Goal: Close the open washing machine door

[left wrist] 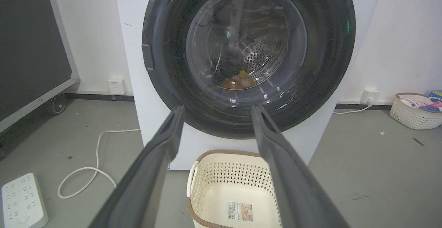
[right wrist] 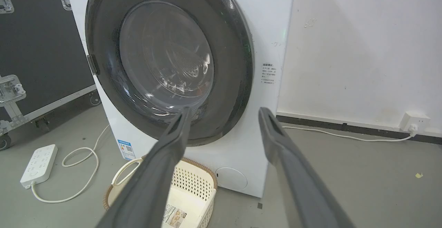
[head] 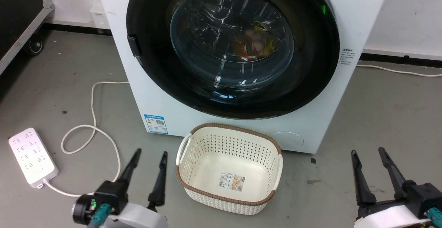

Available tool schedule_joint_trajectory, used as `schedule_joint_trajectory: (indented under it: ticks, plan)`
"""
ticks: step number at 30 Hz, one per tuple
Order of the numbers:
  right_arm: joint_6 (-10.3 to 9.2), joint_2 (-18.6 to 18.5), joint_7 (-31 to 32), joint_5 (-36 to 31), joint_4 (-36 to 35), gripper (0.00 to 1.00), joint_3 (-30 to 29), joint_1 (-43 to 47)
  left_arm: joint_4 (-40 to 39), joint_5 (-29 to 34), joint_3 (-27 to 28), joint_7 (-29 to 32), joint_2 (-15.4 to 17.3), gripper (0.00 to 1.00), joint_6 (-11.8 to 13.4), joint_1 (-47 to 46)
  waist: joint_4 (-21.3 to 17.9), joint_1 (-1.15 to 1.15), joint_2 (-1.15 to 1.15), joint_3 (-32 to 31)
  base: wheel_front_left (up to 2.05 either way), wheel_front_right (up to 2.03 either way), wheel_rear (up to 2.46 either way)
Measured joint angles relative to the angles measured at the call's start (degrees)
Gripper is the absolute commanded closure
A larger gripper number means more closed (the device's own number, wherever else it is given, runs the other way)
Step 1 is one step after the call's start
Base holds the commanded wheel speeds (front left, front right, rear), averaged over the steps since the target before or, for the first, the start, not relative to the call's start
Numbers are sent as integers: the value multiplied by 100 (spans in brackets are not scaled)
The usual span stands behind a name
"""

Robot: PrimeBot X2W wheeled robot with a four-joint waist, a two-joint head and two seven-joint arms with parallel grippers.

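The white washing machine [head: 162, 103] stands straight ahead with a blue label sticker [head: 155, 123] at its lower left. Its round door [head: 152, 48], with a glossy black rim and a bulging glass window, lies flat against the machine's front in all three views. Coloured laundry shows through the glass. My left gripper [head: 151, 152] is open at the lower left, well short of the door [left wrist: 321, 48]. At the lower right my right gripper [head: 366, 150] is open too and holds nothing. Seen from the right wrist, the door [right wrist: 103, 31] sits flush.
A cream perforated basket [head: 193, 166] with a brown rim stands on the floor right before the machine, between my grippers. A white power strip [head: 32, 157] and its looped cord [head: 93, 117] lie at the left. A black wheeled case [head: 17, 14] is far left. Another basket [left wrist: 412, 114] stands by the right wall.
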Motion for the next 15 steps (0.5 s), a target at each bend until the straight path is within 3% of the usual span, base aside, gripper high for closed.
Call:
schedule_joint_trajectory:
  ticks: [1, 2, 15]
  plan:
    - [0, 0, 0, 1, 1, 0, 12, 7, 38, -19, -34, 0, 7, 0, 0, 0, -3, 0, 0, -3, 0, 0, 0]
    - [0, 0, 1, -1, 2, 100, 12, 4, 43, -23, -42, 8, 1, 100, 1, -1, -3, 0, 0, -4, 0, 0, 0]
    - [0, -1, 103, -11, -5, 100, 41, 3, -9, 19, -27, 109, -8, 100, 24, -1, 1, 1, 0, 3, 0, 0, 0]
